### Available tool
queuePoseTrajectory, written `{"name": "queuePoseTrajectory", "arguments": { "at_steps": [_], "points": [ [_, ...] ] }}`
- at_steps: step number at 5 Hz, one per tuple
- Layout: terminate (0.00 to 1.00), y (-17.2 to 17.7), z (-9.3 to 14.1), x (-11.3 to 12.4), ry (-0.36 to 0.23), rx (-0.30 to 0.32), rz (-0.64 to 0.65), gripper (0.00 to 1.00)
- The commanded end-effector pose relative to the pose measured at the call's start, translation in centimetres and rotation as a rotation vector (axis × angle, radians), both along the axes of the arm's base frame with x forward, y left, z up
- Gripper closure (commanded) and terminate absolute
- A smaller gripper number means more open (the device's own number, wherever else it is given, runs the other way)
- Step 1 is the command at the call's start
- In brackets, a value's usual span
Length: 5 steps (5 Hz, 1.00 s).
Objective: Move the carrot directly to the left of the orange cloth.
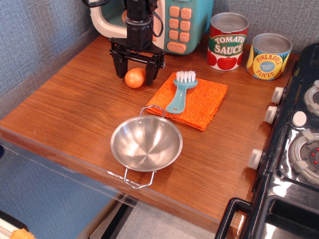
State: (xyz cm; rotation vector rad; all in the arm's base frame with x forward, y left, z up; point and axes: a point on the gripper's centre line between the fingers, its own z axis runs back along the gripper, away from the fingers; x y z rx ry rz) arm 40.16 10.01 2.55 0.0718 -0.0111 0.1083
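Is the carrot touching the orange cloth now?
Apart. The camera view shows bare wood between the carrot and the orange cloth.

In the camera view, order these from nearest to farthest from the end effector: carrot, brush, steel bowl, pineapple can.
1. carrot, between the fingers of the end effector
2. brush, to its right on the orange cloth
3. steel bowl, toward the front edge
4. pineapple can, far right at the back

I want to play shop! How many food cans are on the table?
2. The tomato sauce can stands at the back, right of the toy microwave. The pineapple slices can stands right beside it, near the stove. None seem hidden.
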Motion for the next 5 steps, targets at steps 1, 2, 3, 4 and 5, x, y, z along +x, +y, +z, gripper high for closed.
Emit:
{"name": "queuePoseTrajectory", "arguments": {
  "at_steps": [1,2,3,4,5],
  "points": [
    [0.0,-0.7,10.9,-2.0,-0.231,0.022,-0.038,0.0],
    [0.0,-1.7,11.3,-3.7,-0.223,0.0,-0.071,0.0],
    [0.0,-2.5,11.0,-4.8,-0.203,-0.004,-0.097,0.0],
    [0.0,-2.8,10.4,-5.5,-0.129,-0.025,-0.105,0.0],
    [1.0,-2.8,10.4,-5.5,-0.129,-0.025,-0.105,0.0]
  ]
}}
